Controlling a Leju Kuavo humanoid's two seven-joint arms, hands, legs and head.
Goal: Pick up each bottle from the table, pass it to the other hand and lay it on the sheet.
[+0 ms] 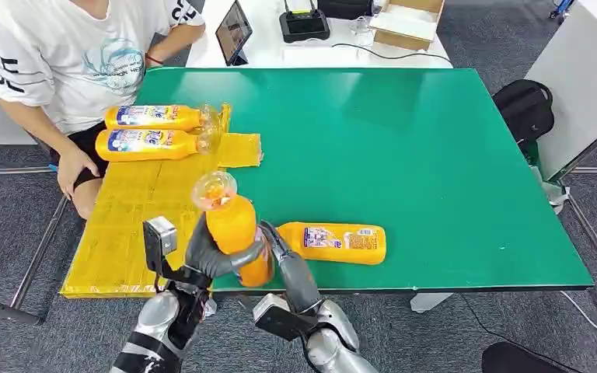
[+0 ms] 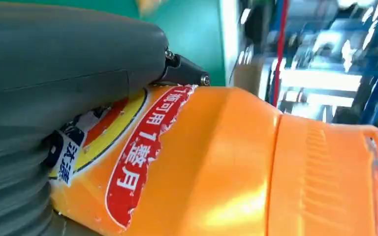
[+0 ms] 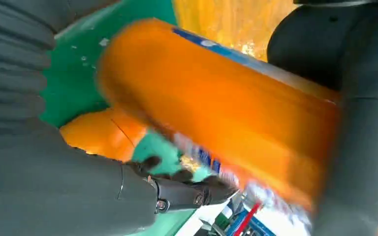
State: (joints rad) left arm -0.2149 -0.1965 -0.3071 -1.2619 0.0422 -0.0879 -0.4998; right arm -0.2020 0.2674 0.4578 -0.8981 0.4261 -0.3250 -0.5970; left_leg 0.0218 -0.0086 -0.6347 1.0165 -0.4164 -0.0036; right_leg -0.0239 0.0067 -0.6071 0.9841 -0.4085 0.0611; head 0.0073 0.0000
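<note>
An orange bottle [image 1: 233,225] stands almost upright over the table's front edge, clear cap up. My left hand [image 1: 216,255] grips its lower body, and the left wrist view shows my thumb across the label of this bottle [image 2: 216,167]. My right hand [image 1: 280,252] is close against the bottle's right side. In the right wrist view its dark fingers [image 3: 187,191] are stretched out, apart from the blurred bottle [image 3: 216,108]. A second bottle [image 1: 334,242] lies on the green table [image 1: 404,148], just right of my hands. Two more bottles [image 1: 155,116] [image 1: 151,144] lie side by side on the yellow sheet [image 1: 140,210].
A person in a white shirt [image 1: 70,54] sits at the table's left corner, one hand [image 1: 70,175] hanging beside the sheet. Behind the table a white desk holds a tablet [image 1: 233,31] and a cardboard box [image 1: 408,19]. A black backpack [image 1: 525,105] lies on the floor at the right.
</note>
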